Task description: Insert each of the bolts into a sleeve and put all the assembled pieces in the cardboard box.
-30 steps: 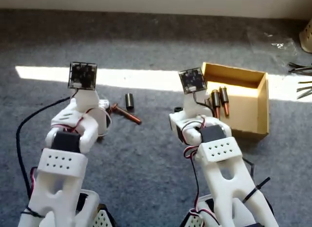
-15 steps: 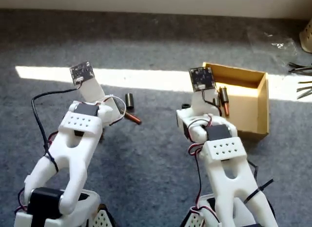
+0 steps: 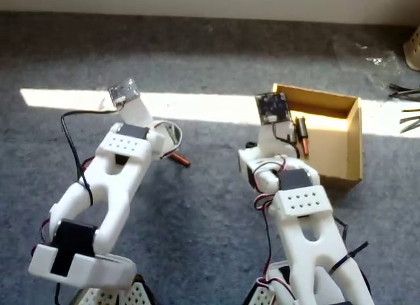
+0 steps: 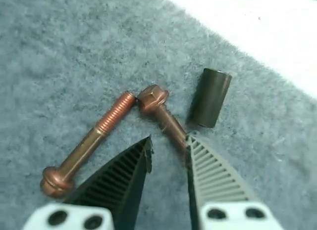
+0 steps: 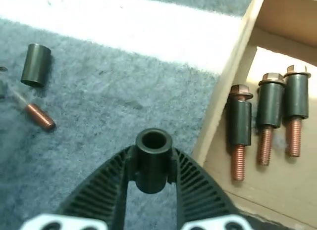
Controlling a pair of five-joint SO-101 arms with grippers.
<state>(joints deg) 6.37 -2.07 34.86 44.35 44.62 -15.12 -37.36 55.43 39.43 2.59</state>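
A glaring white band of sunlight (image 3: 210,107) crosses the carpet (image 3: 210,213) and the cardboard box's (image 3: 353,141) far half; this side of the box lies even shade.

No text, label, number or sign can be read on anything here.

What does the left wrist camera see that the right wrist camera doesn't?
Left wrist view's own: the open left tool and two copper-coloured metal bolts with their heads, one shank ending at the tool's tips. Right wrist view's own: the right tool gripping a dark metal cylinder sleeve, and the brown cardboard box holding three bolts already in sleeves. Both: the grey carpet, one loose dark sleeve lying on it, and a bolt's threaded tip.
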